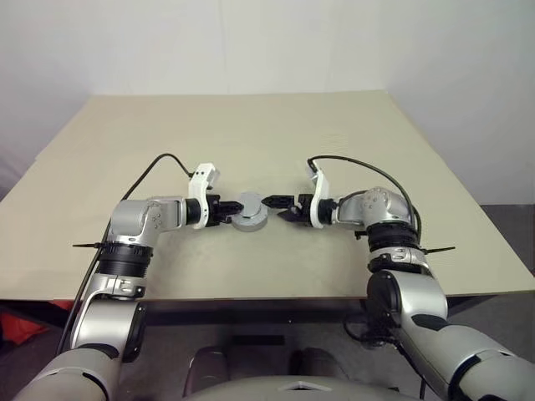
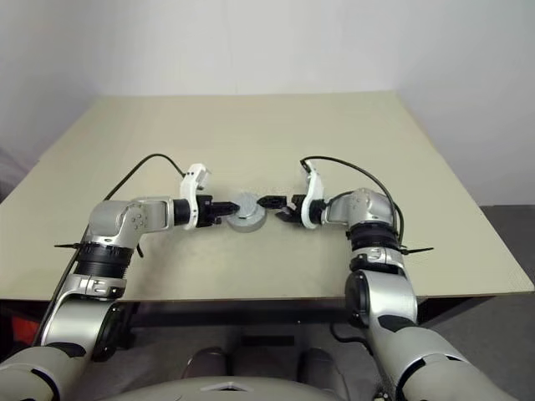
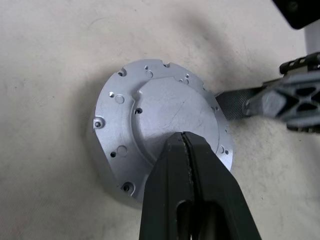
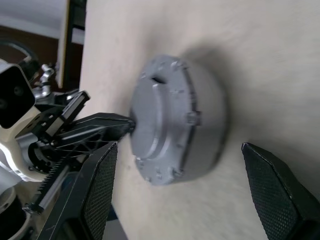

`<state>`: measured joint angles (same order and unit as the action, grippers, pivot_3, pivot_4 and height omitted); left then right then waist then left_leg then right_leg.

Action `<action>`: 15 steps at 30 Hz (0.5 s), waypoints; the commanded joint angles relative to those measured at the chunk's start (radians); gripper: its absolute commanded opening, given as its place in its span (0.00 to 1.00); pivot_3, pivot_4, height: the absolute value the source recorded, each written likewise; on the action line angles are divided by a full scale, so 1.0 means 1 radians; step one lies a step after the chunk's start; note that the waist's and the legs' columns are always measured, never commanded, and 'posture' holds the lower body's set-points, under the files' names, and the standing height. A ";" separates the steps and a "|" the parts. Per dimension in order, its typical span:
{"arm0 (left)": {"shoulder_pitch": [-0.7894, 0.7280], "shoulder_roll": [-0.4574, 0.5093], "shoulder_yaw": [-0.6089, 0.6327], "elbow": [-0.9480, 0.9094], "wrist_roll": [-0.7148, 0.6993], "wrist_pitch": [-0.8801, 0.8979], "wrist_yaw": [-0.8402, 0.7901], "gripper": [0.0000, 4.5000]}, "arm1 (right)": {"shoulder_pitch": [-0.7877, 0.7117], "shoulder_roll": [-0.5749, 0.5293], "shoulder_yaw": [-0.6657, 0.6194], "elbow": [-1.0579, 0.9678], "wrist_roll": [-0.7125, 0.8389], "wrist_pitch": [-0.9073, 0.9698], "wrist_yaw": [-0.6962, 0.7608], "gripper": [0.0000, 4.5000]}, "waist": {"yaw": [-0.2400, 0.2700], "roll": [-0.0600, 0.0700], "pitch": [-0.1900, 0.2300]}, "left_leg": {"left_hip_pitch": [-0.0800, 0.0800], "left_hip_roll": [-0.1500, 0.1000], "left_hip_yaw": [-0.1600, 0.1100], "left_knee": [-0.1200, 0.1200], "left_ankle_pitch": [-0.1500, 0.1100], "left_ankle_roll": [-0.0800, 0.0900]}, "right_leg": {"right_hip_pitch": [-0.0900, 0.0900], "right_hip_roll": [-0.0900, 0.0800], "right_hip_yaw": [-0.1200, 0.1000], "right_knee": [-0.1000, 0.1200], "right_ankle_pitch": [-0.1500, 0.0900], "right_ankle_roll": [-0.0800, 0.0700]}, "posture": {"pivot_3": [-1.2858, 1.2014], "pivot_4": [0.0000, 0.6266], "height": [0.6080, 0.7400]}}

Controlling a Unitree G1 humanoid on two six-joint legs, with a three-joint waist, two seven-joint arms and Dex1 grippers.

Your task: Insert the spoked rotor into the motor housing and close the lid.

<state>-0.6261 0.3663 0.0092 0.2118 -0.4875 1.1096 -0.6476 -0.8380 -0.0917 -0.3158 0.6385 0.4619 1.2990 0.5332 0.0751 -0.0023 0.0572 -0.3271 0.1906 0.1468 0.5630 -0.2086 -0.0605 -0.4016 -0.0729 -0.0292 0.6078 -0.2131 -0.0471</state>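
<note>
The motor housing [image 1: 250,214] is a round silver-grey puck on the table between my two grippers. A stepped silver face with small holes covers its top, so I take this for the lid [image 3: 165,112] seated on it. The spoked rotor is hidden. My left gripper [image 3: 184,136] is shut, and its tips rest on the lid's top face. On the opposite side my right gripper [image 1: 280,208] is open. One of its fingers [image 3: 232,102] sits right at the housing's rim, and the housing [image 4: 170,125] lies just ahead of its spread fingers.
The beige table [image 1: 251,134] stretches wide behind and to both sides of the housing. Its front edge [image 1: 251,294] runs close below my forearms. A white wall stands behind the table.
</note>
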 commanded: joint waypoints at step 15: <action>0.009 0.005 -0.025 0.007 0.024 -0.003 0.013 0.00 | -0.079 0.188 -0.098 0.046 0.087 -0.040 -0.108 0.99 | -0.038 0.000 0.000 | 0.000 0.003 0.000 -0.001 0.001 -0.002 | -0.002 0.003 0.000 0.000 0.001 -0.001 | 0.52 0.00 1.00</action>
<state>-0.6261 0.3666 0.0072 0.2090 -0.4831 1.0981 -0.6454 -0.8683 0.0288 -0.4214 0.6891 0.4804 1.2512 0.4101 0.0372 -0.0020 0.0575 -0.3272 0.1940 0.1469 0.5622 -0.2074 -0.0628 -0.4043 -0.0689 -0.0292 0.6080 -0.2124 -0.0482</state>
